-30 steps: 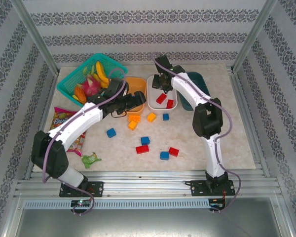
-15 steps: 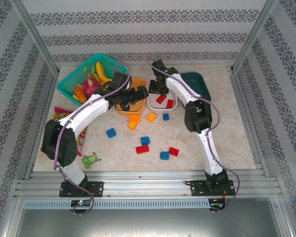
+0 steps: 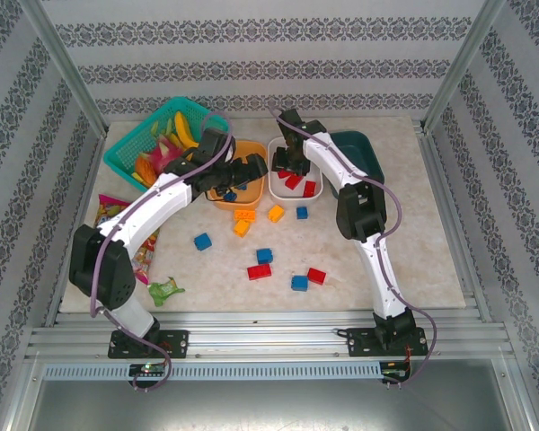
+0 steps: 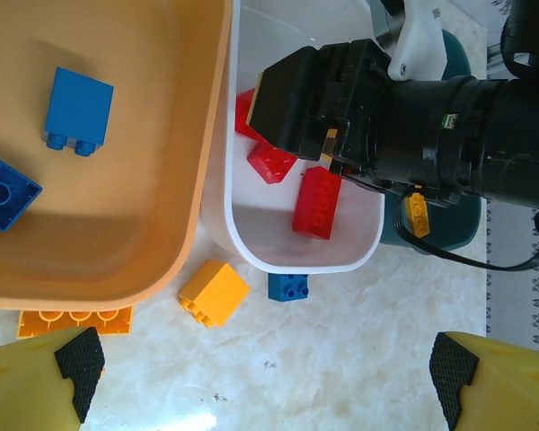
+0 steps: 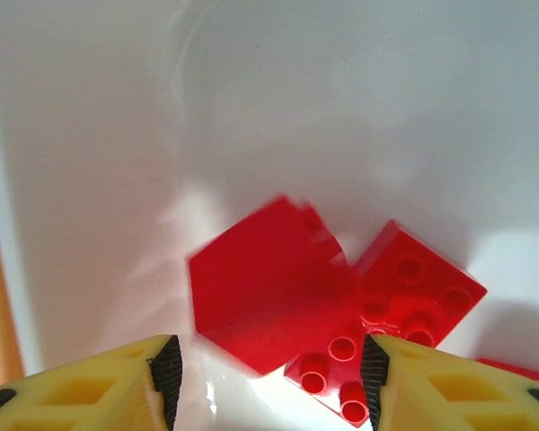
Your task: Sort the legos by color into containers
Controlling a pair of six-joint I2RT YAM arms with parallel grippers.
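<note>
- Left tool point(image 3: 250, 168) hovering over the orange tub point(image 3: 238, 204), spread wide and empty; on its own camera the pads point(image 4: 79, 355) sit at opposite bottom corners.
- Right tool point(image 3: 293, 167) is down inside the white tub point(image 3: 296, 196), fingers point(image 5: 153, 373) parted, nothing gripped.
- Tabletop point(image 3: 413, 242): from above, loose legos point(image 3: 259, 271) lie scattered in front of the tubs, blue, red and orange-yellow.
- Dark teal tub point(image 3: 366, 157) ends the row on the right, partly behind the right arm.
- From above the arm masks the orange tub's inside; the left wrist view opens it up, with two blue bricks point(image 4: 78, 110) on its floor.
- White tub, left wrist view: a long red brick point(image 4: 317, 202) lies studs up, long axis along the tub's length; others are half hidden under the right tool.
- Right wrist, close in: two red bricks touching, one point(image 5: 404, 305) studs up, the other point(image 5: 265, 310) too blurred to read.
- Just outside the white tub's end: an orange-yellow brick point(image 4: 214, 294) and a small blue brick point(image 4: 287, 286).
</note>
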